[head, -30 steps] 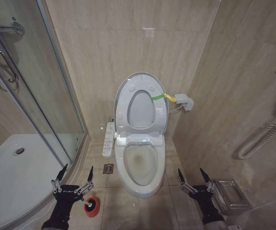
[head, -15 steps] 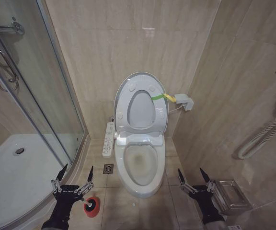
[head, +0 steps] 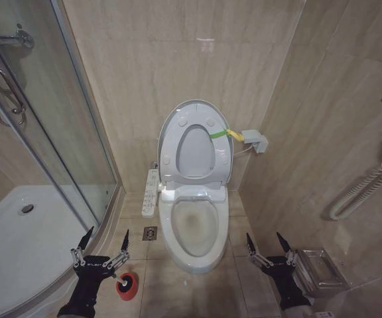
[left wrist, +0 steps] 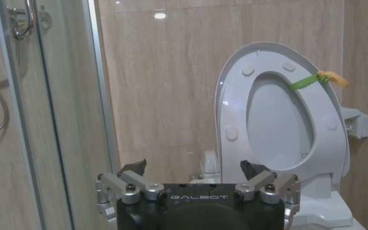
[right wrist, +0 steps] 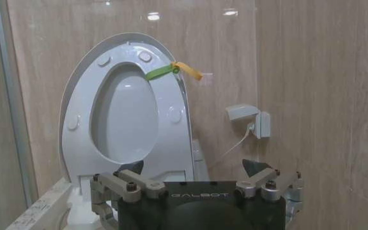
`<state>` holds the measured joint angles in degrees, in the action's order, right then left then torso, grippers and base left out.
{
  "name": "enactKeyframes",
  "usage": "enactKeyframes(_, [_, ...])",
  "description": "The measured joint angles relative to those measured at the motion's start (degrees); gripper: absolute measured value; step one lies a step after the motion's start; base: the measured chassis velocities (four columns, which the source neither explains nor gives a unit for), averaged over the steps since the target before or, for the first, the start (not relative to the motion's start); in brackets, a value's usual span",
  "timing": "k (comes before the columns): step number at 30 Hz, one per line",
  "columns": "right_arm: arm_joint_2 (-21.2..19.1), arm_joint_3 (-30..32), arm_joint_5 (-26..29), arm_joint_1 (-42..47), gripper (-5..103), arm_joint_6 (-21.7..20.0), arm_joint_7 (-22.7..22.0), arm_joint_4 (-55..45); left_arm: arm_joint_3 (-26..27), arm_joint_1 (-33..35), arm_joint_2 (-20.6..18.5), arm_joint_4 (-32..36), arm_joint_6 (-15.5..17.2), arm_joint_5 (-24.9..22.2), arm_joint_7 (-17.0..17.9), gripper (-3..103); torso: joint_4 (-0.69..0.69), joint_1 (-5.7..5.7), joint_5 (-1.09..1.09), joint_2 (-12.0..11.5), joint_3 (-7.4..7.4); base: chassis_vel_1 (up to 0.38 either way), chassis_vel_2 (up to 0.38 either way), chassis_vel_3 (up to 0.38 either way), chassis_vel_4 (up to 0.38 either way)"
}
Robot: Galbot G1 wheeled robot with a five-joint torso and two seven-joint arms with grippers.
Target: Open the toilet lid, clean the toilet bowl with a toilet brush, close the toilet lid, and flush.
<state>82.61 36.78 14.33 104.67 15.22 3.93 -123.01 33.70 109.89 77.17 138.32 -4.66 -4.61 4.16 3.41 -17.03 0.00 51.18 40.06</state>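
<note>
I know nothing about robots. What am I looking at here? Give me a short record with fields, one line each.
Place: tiled bathroom, glass shower door on the robot's left
Toilet lid: raised, leaning against the back wall, with the seat up too
Toilet bowl: uncovered
Toilet brush: standing in its red holder on the floor, left of the bowl
Left tool: open, empty, low and just above the brush
Right tool: open, empty, low at the bowl's right
Metal holder: on the right wall beside the right tool
</note>
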Motion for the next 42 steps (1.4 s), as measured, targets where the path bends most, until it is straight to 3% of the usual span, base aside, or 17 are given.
enactKeyframes(21, [0.0,-0.03,0.0,-0.36,100,-0.32,0.01,0.05,0.0,0.0,0.0,0.0,0.0,0.0,0.0,99,0.0,0.0,0.0,0.0,0.0,0.0,0.0,0.0,0.0])
enactKeyframes(24, [-0.02,-0.26,0.0,-2.33,100,-2.6,0.0,0.83,0.0,0.0,0.0,0.0,0.0,0.0,0.0,99,0.02,0.0,-0.01,0.0,0.0,0.0,0.0,0.0,0.0])
enactKeyframes(27, [-0.11,-0.95,-0.17,-7.58,100,-8.56,0.06,2.86,0.01,0.0,0.0,0.0,0.0,0.0,0.0,99,0.0,0.0,-0.01,0.0,0.0,0.0,0.0,0.0,0.0])
enactKeyframes(28, [-0.11,-0.95,-0.17,-7.58,100,-8.56,0.06,2.86,0.01,0.0,0.0,0.0,0.0,0.0,0.0,99,0.0,0.0,-0.01,0.0,0.0,0.0,0.0,0.0,0.0])
enactKeyframes(32, [-0.24,-1.98,-0.55,-15.41,100,-17.47,0.2,5.88,0.01,0.0,0.0,0.0,0.0,0.0,0.0,99,0.0,0.0,0.0,0.0,0.0,0.0,0.0,0.0,0.0])
enactKeyframes(33, [-0.24,-1.98,-0.55,-15.41,100,-17.47,0.2,5.88,0.01,0.0,0.0,0.0,0.0,0.0,0.0,99,0.0,0.0,0.0,0.0,0.0,0.0,0.0,0.0,0.0])
enactKeyframes(37, [-0.37,-2.88,-0.88,-22.35,100,-25.4,0.31,8.52,0.0,0.0,0.0,0.0,0.0,0.0,0.0,99,0.0,0.0,0.0,0.0,0.0,0.0,0.0,0.0,0.0])
enactKeyframes(39, [-0.39,-3.03,-0.94,-23.5,100,-26.73,0.34,8.97,0.0,0.0,0.0,0.0,0.0,0.0,0.0,99,-0.01,0.0,0.0,0.0,0.01,0.0,0.0,0.0,0.0])
enactKeyframes(42, [-0.48,-3.7,-1.18,-28.62,100,-32.49,0.42,10.96,0.0,0.0,0.0,0.0,0.0,0.0,0.0,99,-0.02,-0.01,0.0,0.0,0.0,0.0,0.0,0.0,0.0])
